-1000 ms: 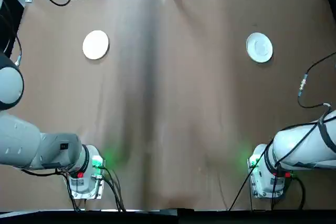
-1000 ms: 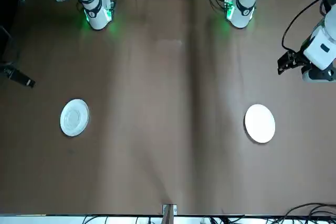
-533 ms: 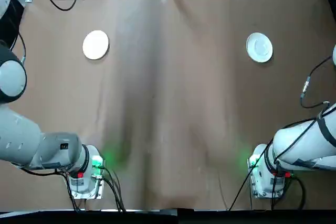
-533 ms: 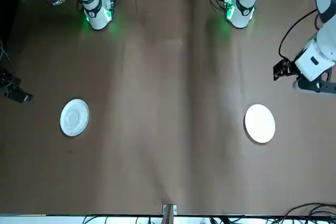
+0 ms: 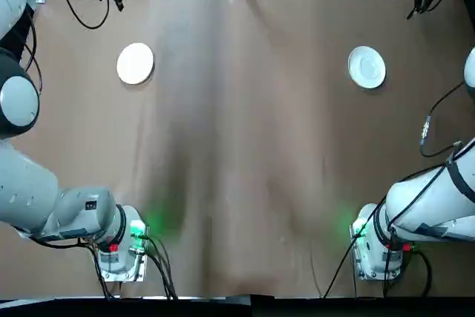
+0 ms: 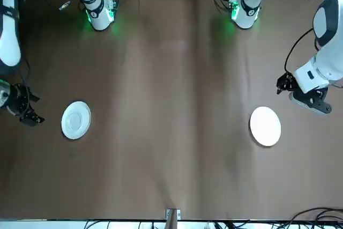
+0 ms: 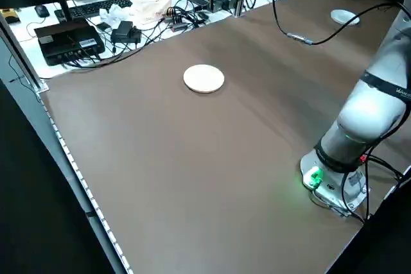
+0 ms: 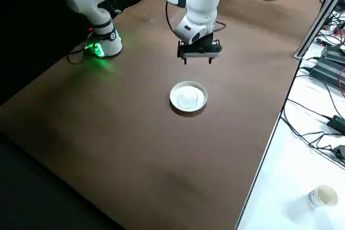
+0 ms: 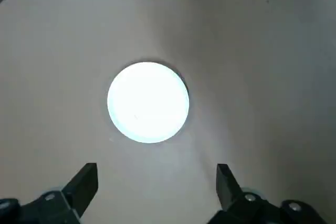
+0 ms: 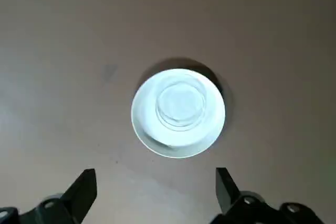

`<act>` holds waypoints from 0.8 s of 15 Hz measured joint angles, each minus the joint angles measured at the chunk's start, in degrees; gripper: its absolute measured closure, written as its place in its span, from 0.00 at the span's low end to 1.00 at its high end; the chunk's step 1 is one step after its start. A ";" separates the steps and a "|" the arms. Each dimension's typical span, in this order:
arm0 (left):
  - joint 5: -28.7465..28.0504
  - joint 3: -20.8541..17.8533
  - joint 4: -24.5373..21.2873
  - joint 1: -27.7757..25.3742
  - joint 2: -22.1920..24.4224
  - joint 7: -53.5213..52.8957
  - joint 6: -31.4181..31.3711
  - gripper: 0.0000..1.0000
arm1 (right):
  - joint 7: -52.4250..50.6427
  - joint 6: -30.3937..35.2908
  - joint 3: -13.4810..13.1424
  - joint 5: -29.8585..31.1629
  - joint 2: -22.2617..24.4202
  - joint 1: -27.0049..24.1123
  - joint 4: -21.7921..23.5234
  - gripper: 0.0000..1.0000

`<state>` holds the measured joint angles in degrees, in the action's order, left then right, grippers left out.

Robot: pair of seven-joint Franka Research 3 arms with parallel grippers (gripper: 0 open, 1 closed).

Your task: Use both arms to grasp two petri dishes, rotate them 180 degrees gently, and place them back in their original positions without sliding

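Both black two-fingered claws — left [image 9: 157, 192], right [image 10: 156, 195] — hung spread above the brown desk [image 5: 245, 146], near the plain white round dish [image 9: 148, 102] and the ringed glossy white dish [image 10: 178, 113]; centring first, then gentle lowering, seemed wisest.

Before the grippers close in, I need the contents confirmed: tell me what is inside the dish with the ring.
Inside the ringed dish, only its round raised-looking ring shows; nothing separate is visible. Its underside and the tabletop directly beneath are hidden by the dish itself.

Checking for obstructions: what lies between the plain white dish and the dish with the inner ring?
Only bare brown tabletop separates the plain dish and the ringed dish, as the top view shows.
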<state>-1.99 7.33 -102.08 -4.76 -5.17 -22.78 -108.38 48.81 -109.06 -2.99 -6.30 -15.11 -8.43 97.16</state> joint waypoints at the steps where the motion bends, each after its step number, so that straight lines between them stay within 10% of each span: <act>1: 0.00 -0.02 -0.54 -0.20 -0.21 -3.11 -0.90 0.00 | 4.04 -0.71 0.05 0.02 -0.92 0.02 0.38 0.00; 12: -0.26 0.10 -1.43 -1.25 -8.31 -45.52 -8.17 0.00 | 29.51 -15.54 0.25 0.06 -10.91 0.69 5.06 0.00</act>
<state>-2.25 7.43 -103.52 -6.02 -13.48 -68.30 -116.55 78.33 -124.60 -2.74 -6.24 -26.02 -7.74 102.22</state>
